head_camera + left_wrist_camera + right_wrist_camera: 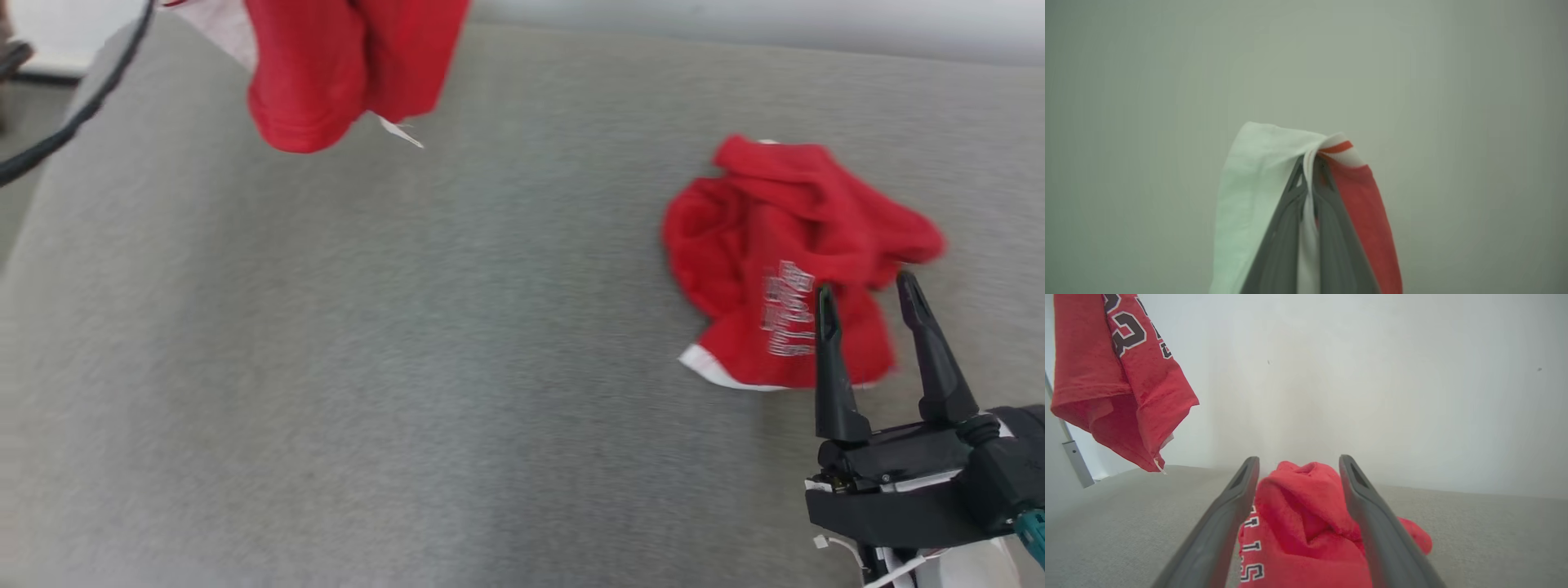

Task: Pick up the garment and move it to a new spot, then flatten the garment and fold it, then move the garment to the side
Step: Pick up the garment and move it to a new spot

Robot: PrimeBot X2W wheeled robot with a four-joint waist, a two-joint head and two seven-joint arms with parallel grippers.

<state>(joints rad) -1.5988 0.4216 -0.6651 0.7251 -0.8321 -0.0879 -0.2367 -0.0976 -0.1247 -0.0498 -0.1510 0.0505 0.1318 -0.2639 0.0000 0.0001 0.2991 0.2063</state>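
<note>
Grey, felt-looking counter (408, 367) ran back to a plain pale wall (1372, 375), nothing fancy. Two red shirts were in play, so bear with me.

The hanging shirt (326, 73) was up in the air at about 11 o'clock in the head view, well clear of the counter. The left hand (1309, 163) was pinched fully shut on it, with a white bit of the cloth and a red part draped over either side of the fingers. The crumpled shirt (775, 237) sat in a heap on the counter at about 3 o'clock, well apart from the hanging one. The right hand (867, 286) was spread wide and held nothing. Its fingers pointed at the heap's 6 o'clock edge and straddled it in the right wrist view, but I couldn't tell if they touched the cloth.

My read: this was the first step, pick up and move, with the lift done and the setting down not yet done. Next it'd need to carry the hanging shirt over the bare stretch around 9 o'clock and lower it without bunching. Flattening would probably want the free hand on a second edge.
</note>
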